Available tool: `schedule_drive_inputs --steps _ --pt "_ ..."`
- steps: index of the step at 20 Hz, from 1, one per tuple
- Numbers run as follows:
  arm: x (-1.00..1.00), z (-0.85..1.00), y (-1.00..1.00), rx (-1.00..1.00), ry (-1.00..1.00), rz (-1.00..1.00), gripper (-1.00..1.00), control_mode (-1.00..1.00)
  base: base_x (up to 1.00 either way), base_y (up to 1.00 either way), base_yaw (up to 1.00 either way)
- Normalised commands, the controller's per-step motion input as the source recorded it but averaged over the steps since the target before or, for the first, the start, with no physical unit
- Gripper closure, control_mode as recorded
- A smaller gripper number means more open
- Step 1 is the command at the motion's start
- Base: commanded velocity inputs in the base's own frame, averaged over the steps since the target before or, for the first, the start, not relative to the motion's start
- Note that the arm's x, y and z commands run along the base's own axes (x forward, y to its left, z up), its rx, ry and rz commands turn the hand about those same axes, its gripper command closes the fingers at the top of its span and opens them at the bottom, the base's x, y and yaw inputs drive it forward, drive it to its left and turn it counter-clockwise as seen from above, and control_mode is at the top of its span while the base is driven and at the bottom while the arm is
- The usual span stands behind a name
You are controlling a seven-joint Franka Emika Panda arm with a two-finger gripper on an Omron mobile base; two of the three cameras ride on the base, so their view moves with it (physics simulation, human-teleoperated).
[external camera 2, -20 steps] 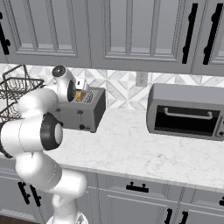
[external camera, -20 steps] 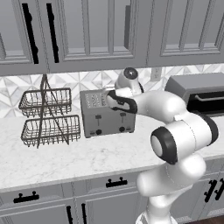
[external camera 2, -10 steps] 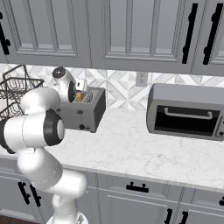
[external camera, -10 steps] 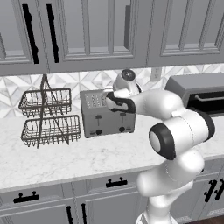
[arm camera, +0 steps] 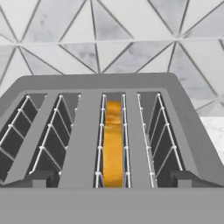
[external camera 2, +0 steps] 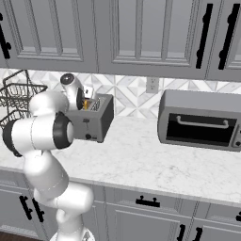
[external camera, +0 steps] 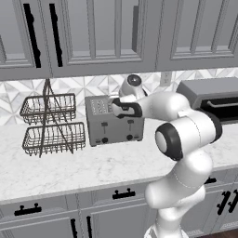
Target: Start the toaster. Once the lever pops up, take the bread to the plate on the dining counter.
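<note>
toaster [external camera: 114, 121]: on desk [external camera: 93, 167], between wire rack [external camera: 49, 123] and oven [external camera 2: 200, 120]; four slots up, two levers on front
bread [arm camera: 113, 144]: edge-on in toaster, third slot from left in hand view; sits low, top near slot rim
hand [arm camera: 112, 177]: above toaster top, aimed down at slots; wide open, holds nothing; tips straddle bread slot
step: probably reach for bread; lever state hard to tell from here
how: centre over bread slot, keep fingers in line with slice faces, drop straight between wire guides, close on crust, lift straight up
risk: fingers may catch slot wires or toaster rim; thin slice may slip if gripped at edge only
plate: not by toaster
</note>
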Motion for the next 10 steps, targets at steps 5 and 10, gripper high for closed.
schedule_drive_inputs --steps 5,10 --pt "0.12 -0.07 0.00 0.00 0.05 0.00 -1.00 -1.00 0.00 0.00 0.00" --pt "0.08 -0.09 0.00 0.00 0.04 0.00 -1.00 -1.00 0.00 0.00 0.00"
